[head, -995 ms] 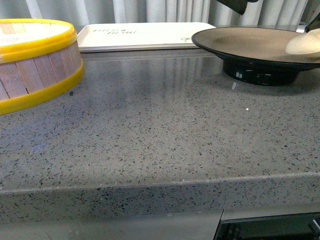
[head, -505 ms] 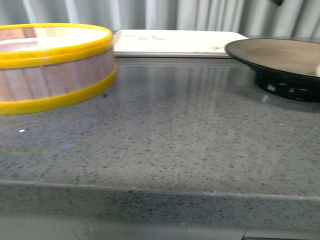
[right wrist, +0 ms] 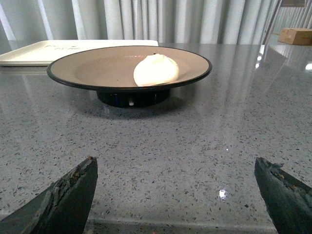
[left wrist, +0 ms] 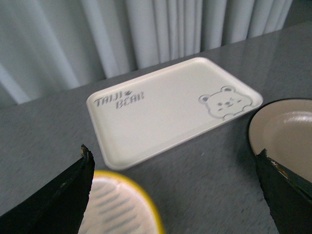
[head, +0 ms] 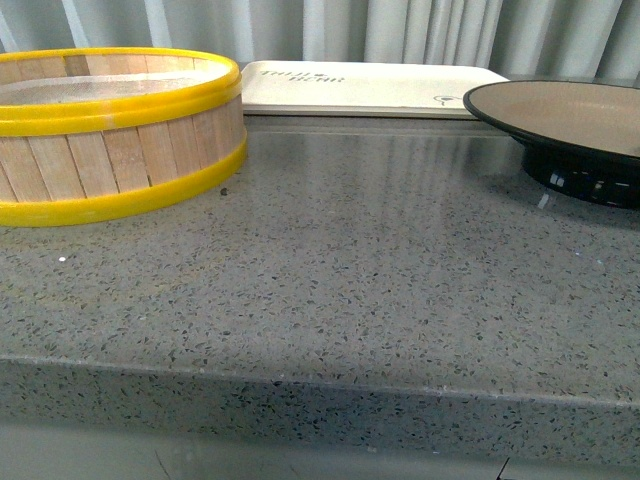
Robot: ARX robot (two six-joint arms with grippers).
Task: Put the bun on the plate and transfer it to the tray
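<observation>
Both spread, left claw (left wrist: 173, 152), right claw (right wrist: 175, 162), bun (right wrist: 156, 69) on plate (right wrist: 87, 66) shown only by right wrist

Bun (right wrist: 156, 69) on plate (right wrist: 92, 66) at right, tray (head: 370, 88) behind, steamer basket (head: 120, 155) at left

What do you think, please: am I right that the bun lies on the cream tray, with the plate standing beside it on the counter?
Not quite: the right wrist view shows the bun lying on the plate, not on the tray. The plate does stand beside the tray on the counter.
</observation>
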